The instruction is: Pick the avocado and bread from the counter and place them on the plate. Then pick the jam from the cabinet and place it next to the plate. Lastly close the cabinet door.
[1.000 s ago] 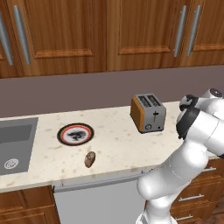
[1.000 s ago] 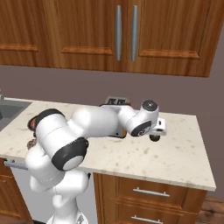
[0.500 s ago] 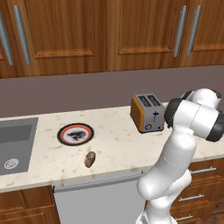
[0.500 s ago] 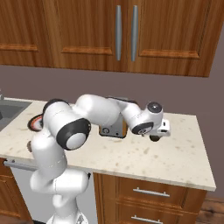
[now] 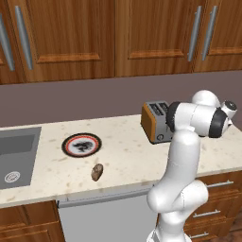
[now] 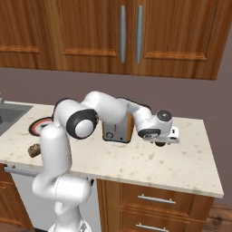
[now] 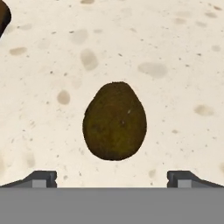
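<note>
The avocado (image 7: 114, 121), a dark olive-green egg shape, lies on the speckled beige counter (image 7: 175, 52) straight below my hand. My gripper (image 7: 112, 177) is open, its two fingertips (image 7: 41, 177) spread wider than the avocado and apart from it. In the right base view the hand hovers low over the counter (image 6: 181, 163), right of the toaster. The red-and-black-rimmed plate (image 5: 82, 144) sits to the left, bare. The brown lumpy bread (image 5: 97, 172) lies in front of it near the counter's edge. The cabinet (image 6: 129, 34) with two long silver handles hangs above, doors shut.
An orange toaster (image 5: 158, 122) stands on the counter between the plate and my hand. A grey steel sink (image 5: 16, 156) is set in at the far left. Drawers (image 6: 149, 199) sit below the counter. More wood wall cabinets (image 5: 71, 38) run along the wall.
The arm has swung its elbow round, and the hand has shifted slightly right and down toward the counter. The gripper has stayed open.
</note>
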Robot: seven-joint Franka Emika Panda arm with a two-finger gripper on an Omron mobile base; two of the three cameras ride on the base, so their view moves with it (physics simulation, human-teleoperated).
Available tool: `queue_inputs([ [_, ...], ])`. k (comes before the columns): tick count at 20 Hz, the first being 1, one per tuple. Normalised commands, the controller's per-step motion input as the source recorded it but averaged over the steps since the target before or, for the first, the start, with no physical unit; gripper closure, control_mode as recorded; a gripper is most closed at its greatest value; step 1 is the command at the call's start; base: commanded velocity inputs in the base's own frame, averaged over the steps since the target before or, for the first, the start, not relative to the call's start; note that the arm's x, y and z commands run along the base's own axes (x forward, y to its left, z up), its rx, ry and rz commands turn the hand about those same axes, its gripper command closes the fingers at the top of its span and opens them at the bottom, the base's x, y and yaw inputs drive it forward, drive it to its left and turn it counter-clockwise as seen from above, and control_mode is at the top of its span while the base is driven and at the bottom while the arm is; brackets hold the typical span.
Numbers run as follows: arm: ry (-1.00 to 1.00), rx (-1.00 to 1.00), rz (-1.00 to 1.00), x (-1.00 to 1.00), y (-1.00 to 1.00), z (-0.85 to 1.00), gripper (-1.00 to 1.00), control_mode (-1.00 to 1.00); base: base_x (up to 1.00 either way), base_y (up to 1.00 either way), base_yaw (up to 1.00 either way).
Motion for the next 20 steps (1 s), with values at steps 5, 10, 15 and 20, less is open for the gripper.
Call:
queue_inputs([
  [5, 0.00, 0.00, 0.00, 0.27, -0.06, -0.10, -1.00, -1.00, 0.00, 0.00, 0.00],
  [10, 0.00, 0.05, 0.00, 0.22, 0.00, -0.09, -1.00, -1.00, 0.00, 0.00, 0.00],
  [15, 0.00, 0.09, 0.00, 0.16, 0.00, -0.15, -1.00, -1.00, 0.00, 0.00, 0.00],
  [20, 0.00, 0.07, 0.00, 0.21, 0.00, -0.25, -1.00, -1.00, 0.00, 0.00, 0.00],
])
